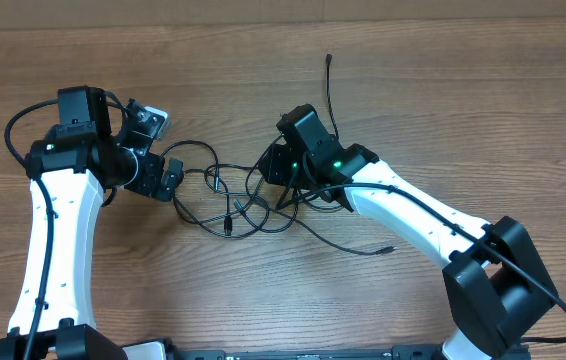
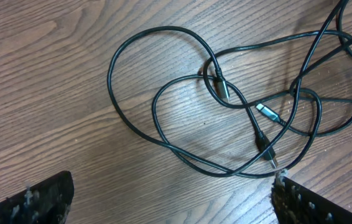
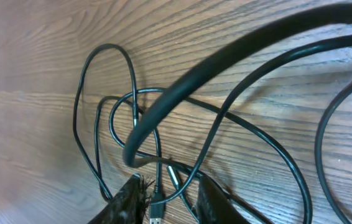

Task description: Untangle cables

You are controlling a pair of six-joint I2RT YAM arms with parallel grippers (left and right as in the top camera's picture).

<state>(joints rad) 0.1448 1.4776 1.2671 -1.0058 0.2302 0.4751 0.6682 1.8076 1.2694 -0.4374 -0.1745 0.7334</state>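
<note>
Bench [image 1: 483,90]: brown wood-grain top that carries everything listed
Cables [image 1: 228,222]: thin black cords in loose, overlapping loops, tangled at the middle of the bench between the two arms; one strand trails toward the far edge, another toward the near edge beside the right arm
Plug ends: a silver-tipped plug [image 2: 269,114] and a dark plug [image 2: 221,87] lie among the loops in the left wrist view
Left arm [image 1: 53,220]: white with black joints, reaching in from the near left corner, its head at the left side of the tangle
Left fingers [image 2: 39,199]: spread wide apart and grasping nothing; the nearest loop lies just beside one fingertip
Right arm [image 1: 413,215]: white with black joints, reaching in from the near right corner, its head over the right side of the tangle
Right fingers [image 3: 129,199]: set close together and low over the tangle, with thin strands between them and a small plug [image 3: 157,211] on the bench below; whether they pinch a strand cannot be told
</note>
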